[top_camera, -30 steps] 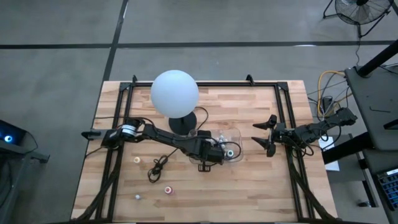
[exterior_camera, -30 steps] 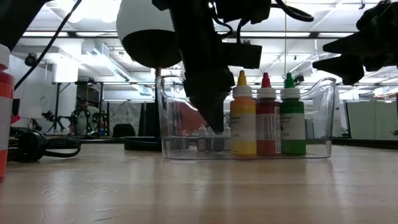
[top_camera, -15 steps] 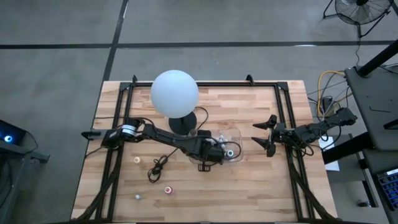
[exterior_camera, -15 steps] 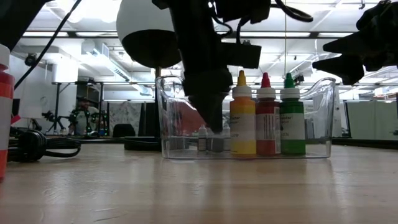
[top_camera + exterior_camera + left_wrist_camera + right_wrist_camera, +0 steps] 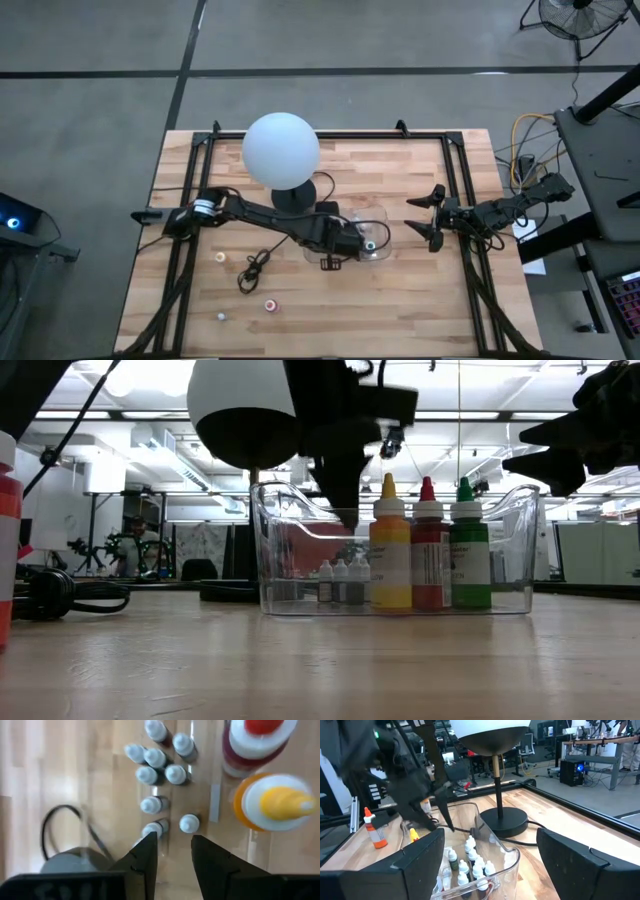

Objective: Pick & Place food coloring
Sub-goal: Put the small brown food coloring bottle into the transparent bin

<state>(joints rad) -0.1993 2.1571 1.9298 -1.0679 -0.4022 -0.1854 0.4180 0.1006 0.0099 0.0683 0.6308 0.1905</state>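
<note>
Left gripper [image 5: 171,851] hangs just above the tray [image 5: 520,520], fingers slightly spread and holding nothing; small bottles [image 5: 160,767] stand clustered right below it inside the tray, beside three bigger ones. A drop-off looks done. Next move, I judge: swing out to a loose bottle [image 5: 269,304] on the counter [image 5: 420,300]. Right gripper [image 5: 425,218] waits beside the tray, spread wide.

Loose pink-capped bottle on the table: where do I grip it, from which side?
Grip the pink-capped bottle around its cap, straight down from above with the left gripper, the nearer one. Overhead it shows as a small round, so it likely stands upright, and the wood around it is bare; the cable lies apart.
</note>
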